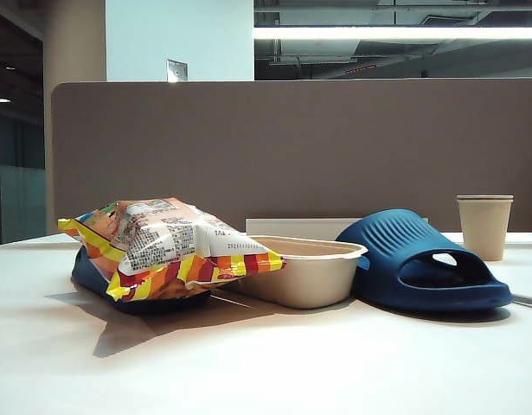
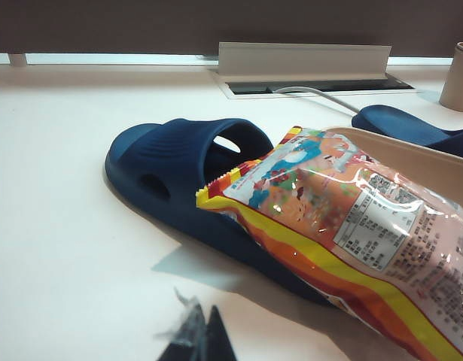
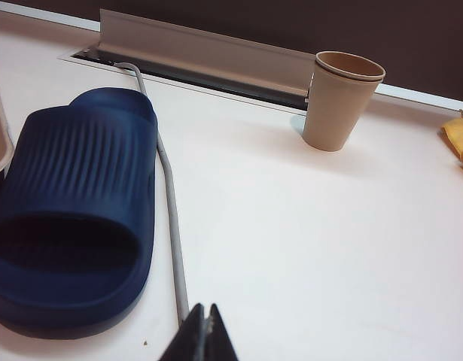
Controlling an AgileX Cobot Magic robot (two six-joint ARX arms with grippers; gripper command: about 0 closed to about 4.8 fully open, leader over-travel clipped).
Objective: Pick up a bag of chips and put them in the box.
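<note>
Puffy crinkled red-yellow-orange striped bag of chips (image 1: 166,246) with its white text panel sprawls across a dark blue rubber slipper (image 2: 178,177), tip overhanging the shallow beige pulp-fibre box (image 1: 313,272). Left claw (image 2: 201,335) pinched empty, near it on the white tabletop (image 1: 266,363). Right claw (image 3: 203,335) likewise closed, well apart.
</note>
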